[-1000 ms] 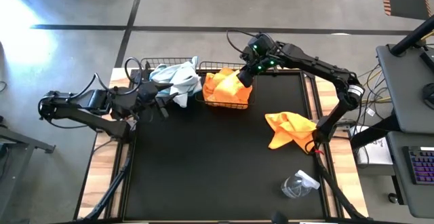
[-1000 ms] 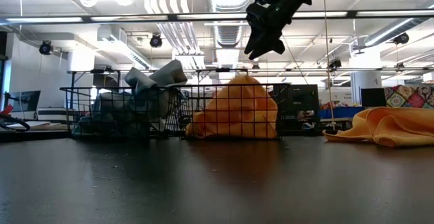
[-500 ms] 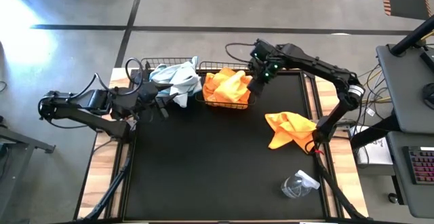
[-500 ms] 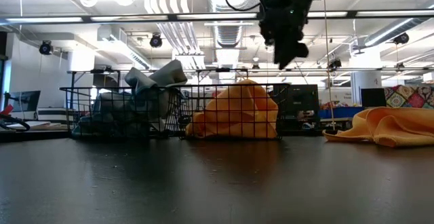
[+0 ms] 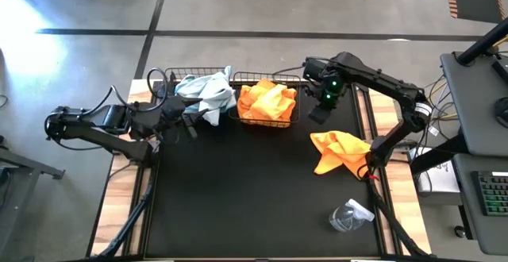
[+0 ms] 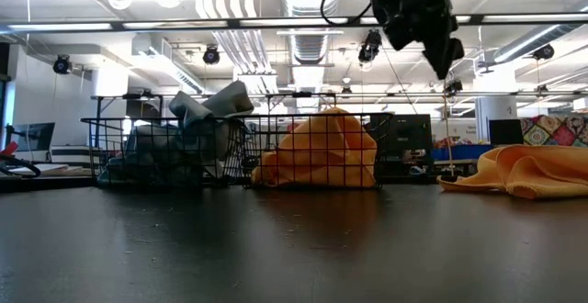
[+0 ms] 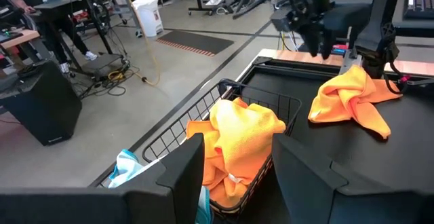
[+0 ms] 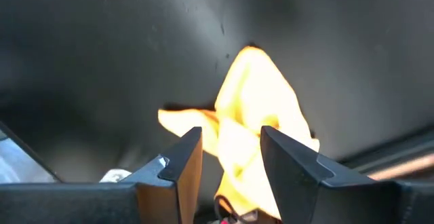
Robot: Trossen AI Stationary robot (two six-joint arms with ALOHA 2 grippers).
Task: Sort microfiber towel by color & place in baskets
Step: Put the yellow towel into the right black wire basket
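Two black wire baskets stand side by side at the table's far edge. The left basket (image 5: 184, 82) holds pale blue-grey towels (image 5: 205, 94); the right basket (image 5: 266, 122) holds orange towels (image 5: 267, 102). One loose orange towel (image 5: 339, 151) lies crumpled on the mat near the right edge. My right gripper (image 5: 317, 114) hangs open in the air between the orange basket and that towel, which shows beyond its fingers (image 8: 252, 108). My left gripper (image 5: 193, 121) waits open beside the blue-grey basket.
A clear plastic spray bottle (image 5: 349, 216) lies near the table's near right corner. A cable of my right arm loops near the orange basket's corner at the far edge. The black mat (image 5: 238, 190) spans the table's middle and near part. Beyond the table is an open workshop floor.
My right gripper has swung from above the orange basket toward the table's right and near side, ending close to the loose orange towel, and has turned about on the way. The orange heap in the basket has settled lower. The left arm kept still.
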